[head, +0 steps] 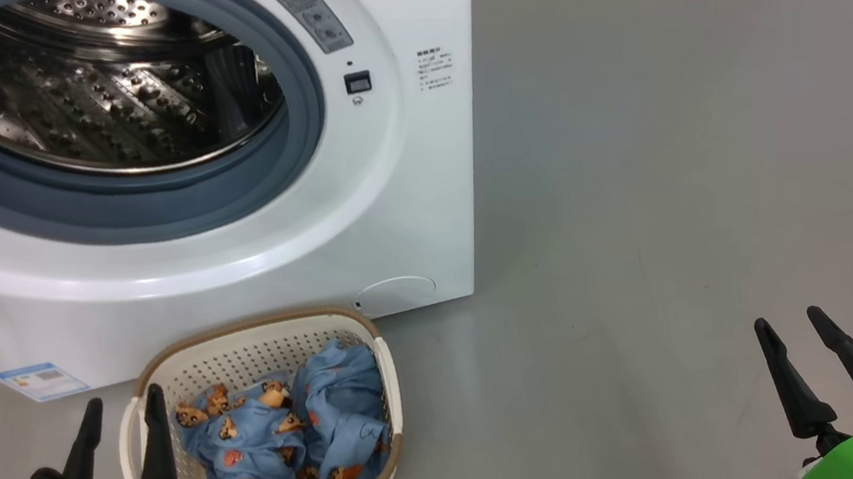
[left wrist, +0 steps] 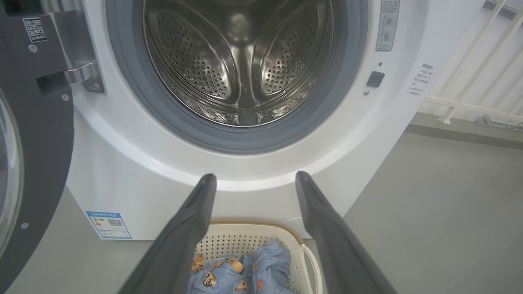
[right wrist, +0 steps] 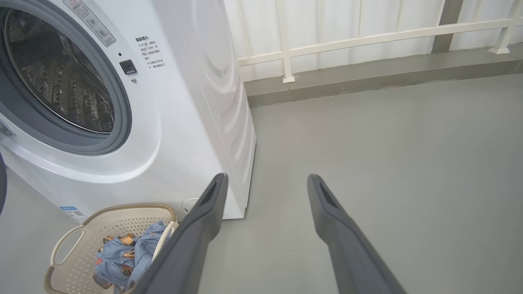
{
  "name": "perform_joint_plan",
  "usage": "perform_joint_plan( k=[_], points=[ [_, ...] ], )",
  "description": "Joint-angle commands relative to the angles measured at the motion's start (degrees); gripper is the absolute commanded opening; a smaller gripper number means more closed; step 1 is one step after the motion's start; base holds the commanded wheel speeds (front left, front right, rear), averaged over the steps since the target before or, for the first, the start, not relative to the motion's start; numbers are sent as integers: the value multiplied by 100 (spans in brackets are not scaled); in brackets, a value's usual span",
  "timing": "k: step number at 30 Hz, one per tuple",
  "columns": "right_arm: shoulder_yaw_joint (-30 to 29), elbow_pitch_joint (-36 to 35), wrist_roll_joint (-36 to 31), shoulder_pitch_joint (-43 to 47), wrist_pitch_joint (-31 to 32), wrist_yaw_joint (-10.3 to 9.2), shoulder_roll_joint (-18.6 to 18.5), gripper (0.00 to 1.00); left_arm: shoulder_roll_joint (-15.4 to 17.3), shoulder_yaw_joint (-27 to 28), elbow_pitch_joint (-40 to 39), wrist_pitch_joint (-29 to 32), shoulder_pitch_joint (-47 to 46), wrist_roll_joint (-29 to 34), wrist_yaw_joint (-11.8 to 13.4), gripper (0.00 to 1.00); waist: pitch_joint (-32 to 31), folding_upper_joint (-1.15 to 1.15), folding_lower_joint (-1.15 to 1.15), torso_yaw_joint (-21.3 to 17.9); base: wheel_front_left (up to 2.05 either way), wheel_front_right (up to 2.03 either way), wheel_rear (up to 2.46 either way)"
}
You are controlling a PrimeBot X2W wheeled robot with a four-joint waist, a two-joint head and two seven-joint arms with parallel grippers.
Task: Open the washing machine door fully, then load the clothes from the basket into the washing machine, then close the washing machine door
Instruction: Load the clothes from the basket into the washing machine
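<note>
The white washing machine (head: pixel 392 219) stands with its steel drum (head: pixel 96 84) exposed; the black washing machine door (left wrist: pixel 36 155) is swung out to the left. On the floor in front sits the cream basket (head: pixel 246 348) holding the light blue bear-print clothes (head: pixel 289 440). My left gripper (head: pixel 122 403) hovers open over the basket's left end, nothing between its fingers. Far off at the lower right, over bare floor, my right gripper (head: pixel 793 322) is open too. The left wrist view looks over the basket (left wrist: pixel 253 230) into the drum (left wrist: pixel 241 61).
A blue label sticker (head: pixel 41 381) marks the machine's lower left corner. Grey floor (head: pixel 671 203) stretches to the right of the machine. A white railing (right wrist: pixel 367 45) on a low kerb runs behind.
</note>
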Motion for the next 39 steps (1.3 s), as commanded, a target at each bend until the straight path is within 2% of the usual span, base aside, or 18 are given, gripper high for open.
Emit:
perform_joint_plan(
  k=[1, 11, 20, 30, 39],
  points=[
    [106, -144, -47, -166, -69, 17, -101, 100, 153, 219, -96, -36, -256, 25, -14, 100, 33, 0, 0, -10, 87, -95, 8],
    [123, -149, -56, -235, -69, 17, -48, 100, 65, 216, 54, -36, -352, 137, -14, 100, 142, 0, 0, -21, 26, -26, 0],
    [152, -212, -46, -398, -69, 17, 33, 100, -72, 151, 588, -36, -474, 238, -14, 100, 435, 0, 0, -75, 0, 0, 0],
    [207, -306, -40, -770, -69, 17, 165, 100, -173, -181, 1891, -36, -1204, 389, -14, 100, 1173, 0, 0, -168, 0, 0, 0],
    [262, -404, -37, -1258, -69, 17, 263, 100, -22, -539, 3592, -36, -2413, 508, -14, 100, 2046, 0, 0, -295, 0, 0, 0]
  ],
)
